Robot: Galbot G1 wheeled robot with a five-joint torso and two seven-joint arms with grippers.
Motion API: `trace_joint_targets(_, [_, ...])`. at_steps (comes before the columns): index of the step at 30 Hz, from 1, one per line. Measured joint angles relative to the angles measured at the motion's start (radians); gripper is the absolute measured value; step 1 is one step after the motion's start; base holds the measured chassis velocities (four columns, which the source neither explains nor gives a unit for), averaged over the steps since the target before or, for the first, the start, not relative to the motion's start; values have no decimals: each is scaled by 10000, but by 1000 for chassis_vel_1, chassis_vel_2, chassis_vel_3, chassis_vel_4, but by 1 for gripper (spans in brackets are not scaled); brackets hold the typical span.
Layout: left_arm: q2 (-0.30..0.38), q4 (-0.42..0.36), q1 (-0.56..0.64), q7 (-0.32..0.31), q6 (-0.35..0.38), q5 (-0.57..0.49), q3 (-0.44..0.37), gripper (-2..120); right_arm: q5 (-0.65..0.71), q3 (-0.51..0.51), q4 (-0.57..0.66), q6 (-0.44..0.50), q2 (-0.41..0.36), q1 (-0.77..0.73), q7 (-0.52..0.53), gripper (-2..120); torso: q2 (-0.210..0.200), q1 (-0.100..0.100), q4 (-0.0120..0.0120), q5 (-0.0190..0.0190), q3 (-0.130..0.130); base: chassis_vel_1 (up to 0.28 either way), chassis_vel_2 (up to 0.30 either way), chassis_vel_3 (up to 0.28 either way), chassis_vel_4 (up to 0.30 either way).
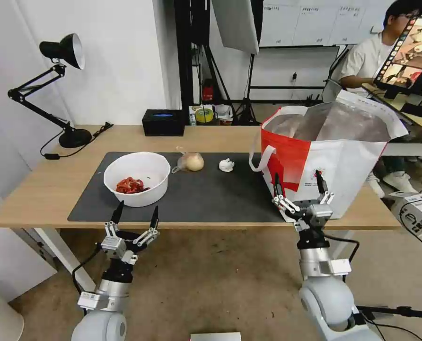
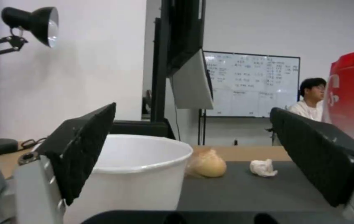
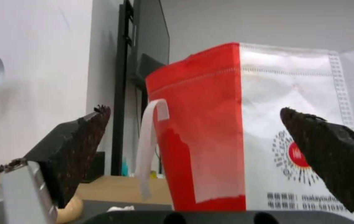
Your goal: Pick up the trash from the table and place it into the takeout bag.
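A white round bowl (image 1: 136,177) with red scraps stands at the left of the dark grey mat (image 1: 206,199) on the light-wood table (image 1: 40,189). To the right of it lie a clear bag with a yellowish lump (image 1: 190,162) and a crumpled white tissue (image 1: 226,165). The red-and-white takeout bag (image 1: 329,156) stands open at the right, foil lining showing. My left gripper (image 1: 134,215) hangs open at the table's front edge, just before the bowl (image 2: 137,174). My right gripper (image 1: 298,185) is open in front of the bag (image 3: 243,130). The bagged lump (image 2: 206,164) and tissue (image 2: 263,168) sit to the right of the bowl.
A black rectangular box (image 1: 163,122) sits at the table's back edge, with a black desk lamp (image 1: 55,85) at the back left. A person sits at a desk behind the bag at the right. Cables and a white box lie on the floor to the right.
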Motion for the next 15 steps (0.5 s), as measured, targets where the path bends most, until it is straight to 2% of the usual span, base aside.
trace_joint_targets(6, [-24,-2,87,-315,-101,4,-70,100,-145,-56,-130,126,304,-320,13,100,0,0,0,0,0,0,0,0,0])
trace_joint_targets(11, [-80,-2,130,-891,-178,57,-156,100,-418,-39,-390,453,601,-645,3,100,-1,1,0,1,0,0,0,0,0])
trace_joint_targets(15, [-84,-2,152,-970,-204,74,-212,100,-450,4,-531,624,668,-776,-66,100,-1,1,1,1,0,0,0,0,0])
